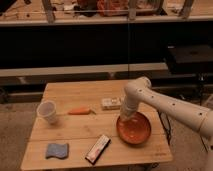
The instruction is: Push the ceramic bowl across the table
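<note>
The ceramic bowl (135, 130) is wide, shallow and orange-red. It sits on the light wooden slatted table (75, 130) near the front right. My white arm reaches in from the right and bends down over the bowl. My gripper (125, 117) is at the bowl's far left rim, touching or just inside it.
A translucent white cup (47, 111) stands at the left. An orange carrot (80, 111) lies mid-table. A small white box (111, 103) lies behind the bowl. A blue sponge (56, 150) and a dark wrapped bar (97, 149) lie near the front edge. A dark shelf runs behind.
</note>
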`<state>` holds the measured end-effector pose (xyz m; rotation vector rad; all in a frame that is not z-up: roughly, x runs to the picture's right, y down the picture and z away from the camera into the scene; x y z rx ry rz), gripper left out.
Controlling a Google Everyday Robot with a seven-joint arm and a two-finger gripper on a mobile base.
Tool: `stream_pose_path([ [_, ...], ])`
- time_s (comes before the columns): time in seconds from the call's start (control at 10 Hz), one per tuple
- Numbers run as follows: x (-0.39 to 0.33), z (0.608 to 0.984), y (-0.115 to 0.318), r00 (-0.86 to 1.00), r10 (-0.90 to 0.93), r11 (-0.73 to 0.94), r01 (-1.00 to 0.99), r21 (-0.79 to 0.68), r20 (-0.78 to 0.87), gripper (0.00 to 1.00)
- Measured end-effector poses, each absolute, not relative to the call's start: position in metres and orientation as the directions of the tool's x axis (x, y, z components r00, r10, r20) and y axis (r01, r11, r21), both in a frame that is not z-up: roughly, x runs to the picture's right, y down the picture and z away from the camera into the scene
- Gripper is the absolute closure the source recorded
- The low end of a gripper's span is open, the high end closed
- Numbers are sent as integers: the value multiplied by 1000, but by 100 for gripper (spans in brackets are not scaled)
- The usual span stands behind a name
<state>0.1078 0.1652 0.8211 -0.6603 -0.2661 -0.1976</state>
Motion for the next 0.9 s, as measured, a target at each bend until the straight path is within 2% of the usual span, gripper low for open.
stream_pose_path([
  [0.5,99,816,179,959,-170,787,271,-555,227,99],
  [0.9,85,825,198,967,-158,731,251,-634,200,99],
])
